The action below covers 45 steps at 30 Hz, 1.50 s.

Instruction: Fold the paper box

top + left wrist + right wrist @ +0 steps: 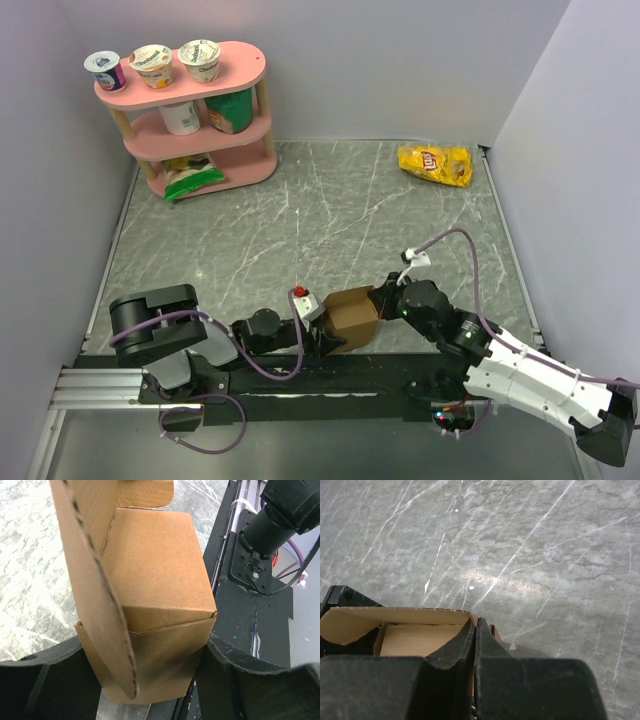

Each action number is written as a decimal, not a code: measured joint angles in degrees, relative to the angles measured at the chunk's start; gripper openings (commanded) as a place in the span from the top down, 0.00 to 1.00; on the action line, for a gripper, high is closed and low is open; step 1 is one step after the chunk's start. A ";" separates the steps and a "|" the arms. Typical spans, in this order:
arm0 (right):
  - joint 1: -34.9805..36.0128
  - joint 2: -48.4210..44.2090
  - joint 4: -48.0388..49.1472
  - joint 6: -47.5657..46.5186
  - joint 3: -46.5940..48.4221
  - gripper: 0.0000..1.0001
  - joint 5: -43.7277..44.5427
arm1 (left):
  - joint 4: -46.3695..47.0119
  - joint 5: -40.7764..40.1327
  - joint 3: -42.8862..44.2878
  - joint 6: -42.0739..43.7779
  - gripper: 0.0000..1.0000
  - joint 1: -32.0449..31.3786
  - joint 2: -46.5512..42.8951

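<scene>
**Paper box held between both grippers at the table's near edge**

The paper box (352,315), plain brown cardboard, sits at the near middle of the grey marbled table (300,210), between the two arms. The left gripper (322,322) grips it from the left, with one of its fingers (225,675) pressed on each side of the box's end. A perforated flap (90,580) stands up. The right gripper (382,299) meets the box from the right. Its fingers (462,647) are squeezed together at the open rim, though I cannot tell whether any cardboard is pinched between them. A yellow chip bag (436,164) lies far right and a pink shelf (215,170) stands far left.
</scene>
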 measured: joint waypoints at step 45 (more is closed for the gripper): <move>4.66 -6.19 7.67 2.45 -8.96 1.00 4.00 | 10.01 1.44 -4.15 -10.54 0.66 1.68 4.04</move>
